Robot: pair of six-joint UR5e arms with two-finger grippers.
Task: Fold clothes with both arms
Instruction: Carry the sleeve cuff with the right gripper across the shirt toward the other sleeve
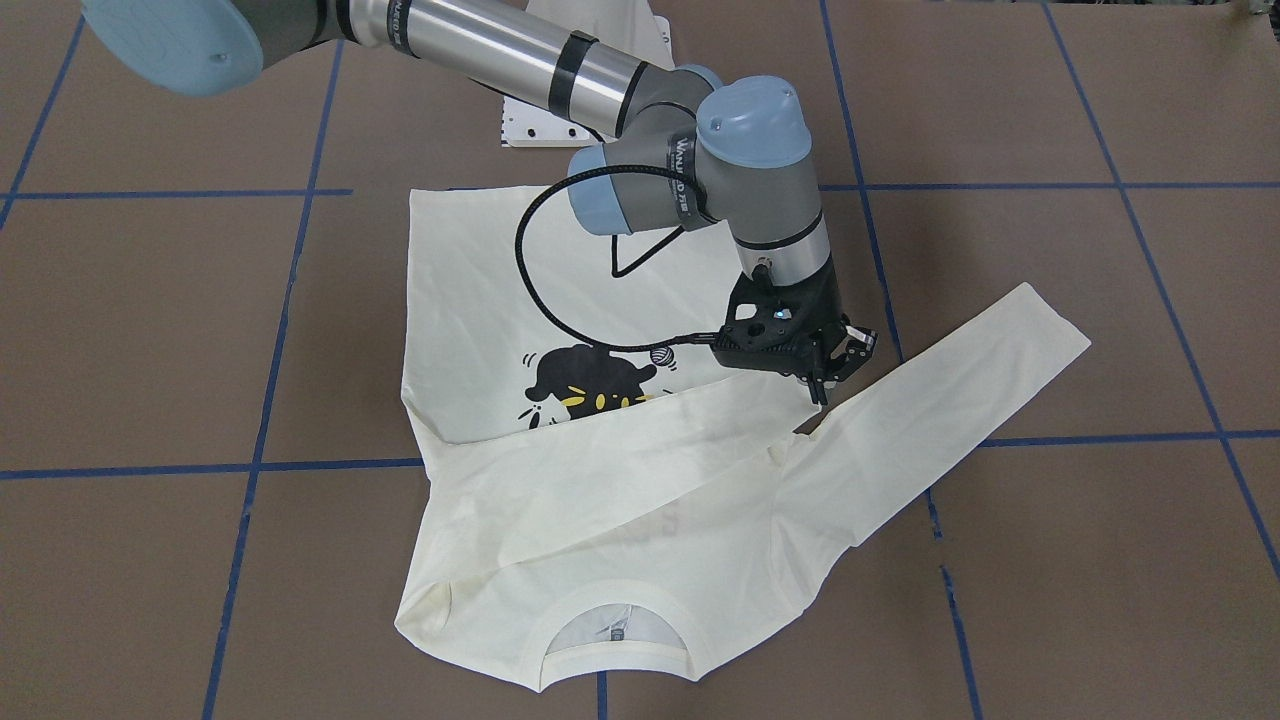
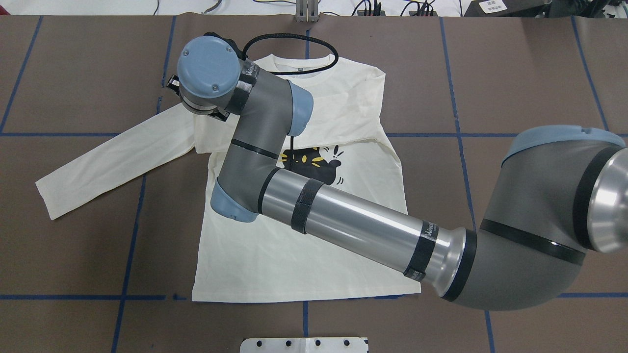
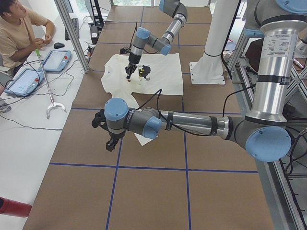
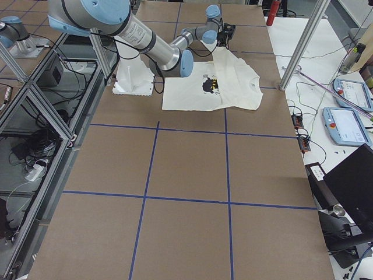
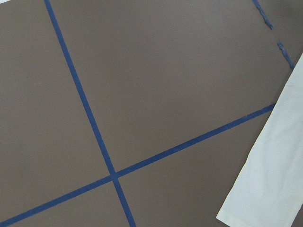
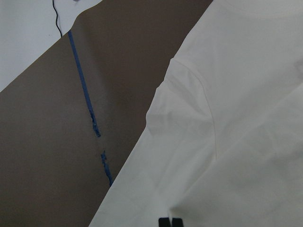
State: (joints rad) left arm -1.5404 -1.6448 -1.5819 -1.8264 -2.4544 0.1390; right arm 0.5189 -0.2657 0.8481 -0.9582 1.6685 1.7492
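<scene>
- The left gripper (image 3: 112, 144) is held above bare table (image 2: 515, 98), out past the cuff of the stretched-out sleeve (image 2: 113, 162). It is seen only from the side, so whether it is open or closed cannot be told.
- In the left wrist view, only brown table, crossing blue tape lines (image 5: 85, 104) and the cuff end of that sleeve are shown.
- That sleeve is laid flat and straight, angled outward from the shoulder toward the robot's left.
- The right gripper (image 1: 822, 388) is pointed down at the shoulder where this sleeve joins the body. Its fingertips (image 6: 164, 222) are seen pressed close together over the cloth; whether any cloth is pinched between them cannot be told.
- The shirt (image 2: 294, 255) is spread flat at the middle of the table, with the cat print (image 2: 314, 164) facing up and the collar (image 1: 615, 655) turned away from the robot.
- The other sleeve (image 1: 620, 450) is folded across the chest, and the upper edge of the print is covered by it.
- The right arm (image 2: 353, 220) is stretched in from the robot's right, across the body of the shirt.
</scene>
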